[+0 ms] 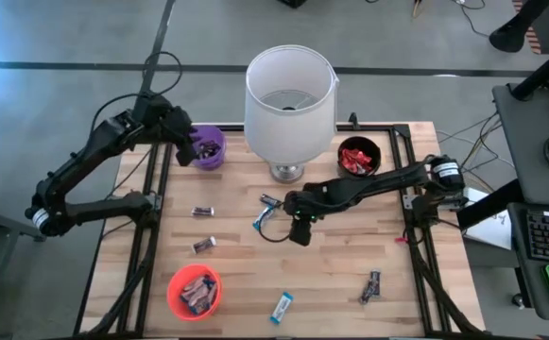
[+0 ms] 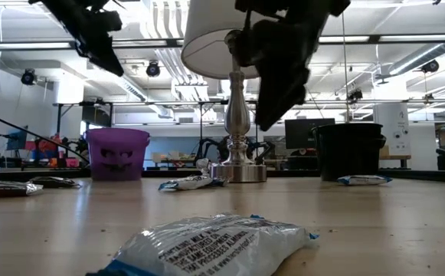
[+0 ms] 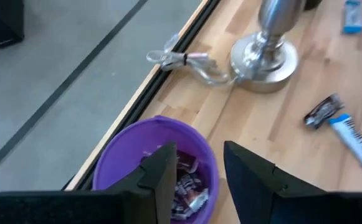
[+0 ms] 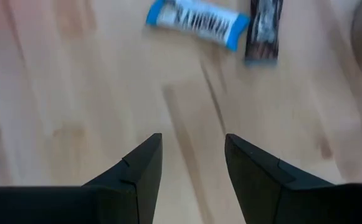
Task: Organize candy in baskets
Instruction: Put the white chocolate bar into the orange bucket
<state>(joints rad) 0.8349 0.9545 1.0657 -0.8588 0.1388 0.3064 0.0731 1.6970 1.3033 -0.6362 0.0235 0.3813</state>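
Right tool (image 1: 300, 231) released, empty, hovering over worktop (image 1: 350, 274) near blue-and-white candy (image 1: 262, 219); probably light, slippery, crinkly, best pinched across the middle; left tool (image 1: 201, 149) released above purple basket (image 1: 210, 160).

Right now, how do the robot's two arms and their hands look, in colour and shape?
Both arms are dark, nearly black, built from slim jointed segments. The right arm carries a pale ring at its base end. Each hand has two flat, dark, wedge-shaped fingers: the left hand and the right hand look alike. No cables or markings are visible on the fingers.
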